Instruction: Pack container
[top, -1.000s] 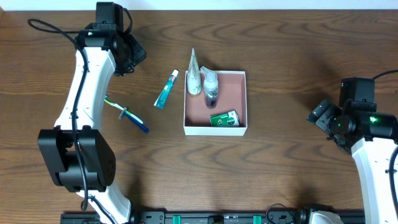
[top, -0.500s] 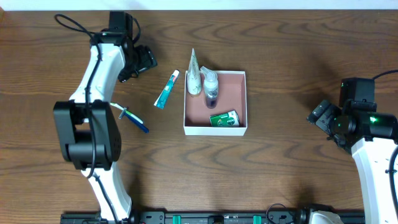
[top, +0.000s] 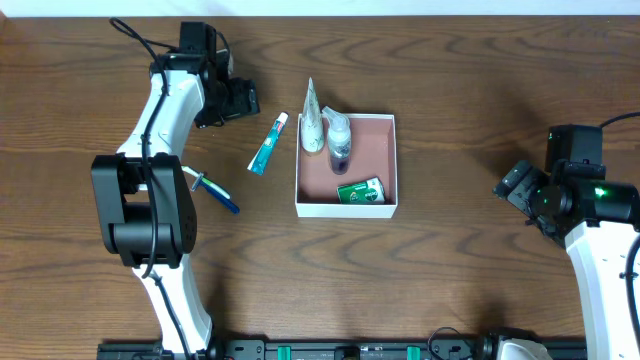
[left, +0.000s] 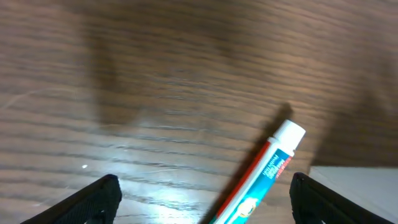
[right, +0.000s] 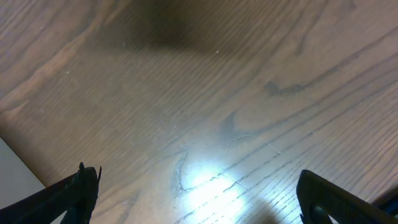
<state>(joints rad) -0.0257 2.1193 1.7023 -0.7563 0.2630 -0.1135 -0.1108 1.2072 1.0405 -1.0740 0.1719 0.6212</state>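
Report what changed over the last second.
The left gripper swung right, closer to the toothpaste; its jaws now stand wide open, holding nothing. The toothpaste, the container with its contents and the right gripper stayed put.

Toothpaste tube (top: 267, 145) left of container (top: 346, 209)

Left arm (top: 160, 115), right arm (top: 603, 262): white links, black joints, black cables; green light (top: 601, 193) on right.
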